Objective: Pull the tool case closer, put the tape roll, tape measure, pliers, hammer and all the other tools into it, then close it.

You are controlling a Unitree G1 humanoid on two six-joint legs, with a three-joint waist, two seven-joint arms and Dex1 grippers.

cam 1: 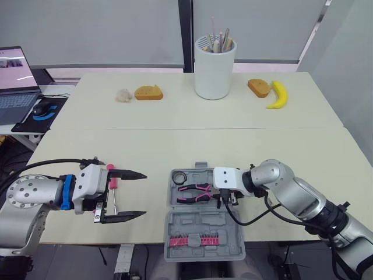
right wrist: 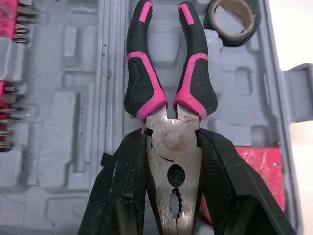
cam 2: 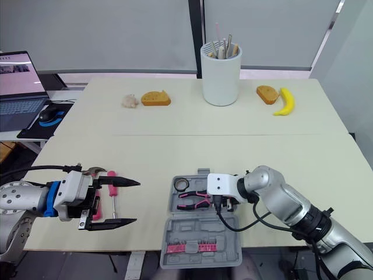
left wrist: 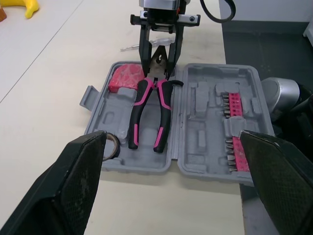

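Pliers [right wrist: 168, 139], likely heavy rigid steel with grippy rubber handles, rest in the open tool case [cam 1: 204, 224] on the table [cam 1: 175, 140]. Right gripper [cam 1: 224, 197] jaws clamp their slick metal head; left gripper [cam 1: 144, 194] jaws gape empty.

Two head views look forward and down over the tabletop [cam 1: 175, 140], set slightly apart side by side. The left wrist view faces the open case [left wrist: 195, 142] from nearby. The right wrist view looks from very close onto the pliers [right wrist: 171, 142] inside it. All four share the case.
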